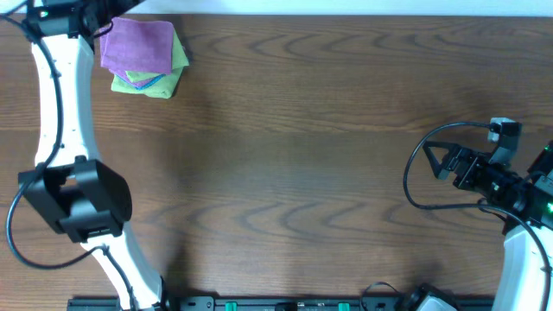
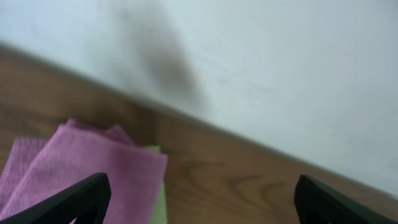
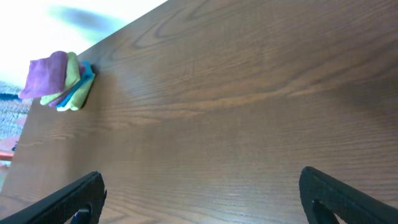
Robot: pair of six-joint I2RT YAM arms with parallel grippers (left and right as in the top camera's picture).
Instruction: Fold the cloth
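Observation:
A folded purple cloth [image 1: 138, 46] lies on top of a stack of folded cloths [image 1: 155, 83], green and blue below, at the far left corner of the table. It also shows in the left wrist view [image 2: 81, 168] and small in the right wrist view [image 3: 45, 73]. My left gripper [image 2: 202, 202] is open and empty, just left of and above the stack, facing the back wall. My right gripper [image 3: 202, 199] is open and empty over bare wood at the right side; it shows in the overhead view [image 1: 445, 160].
The wooden table [image 1: 302, 155] spreads between the arms. A white wall [image 2: 280, 62] runs behind the far edge. The left arm's white links [image 1: 65, 112] stretch along the left side.

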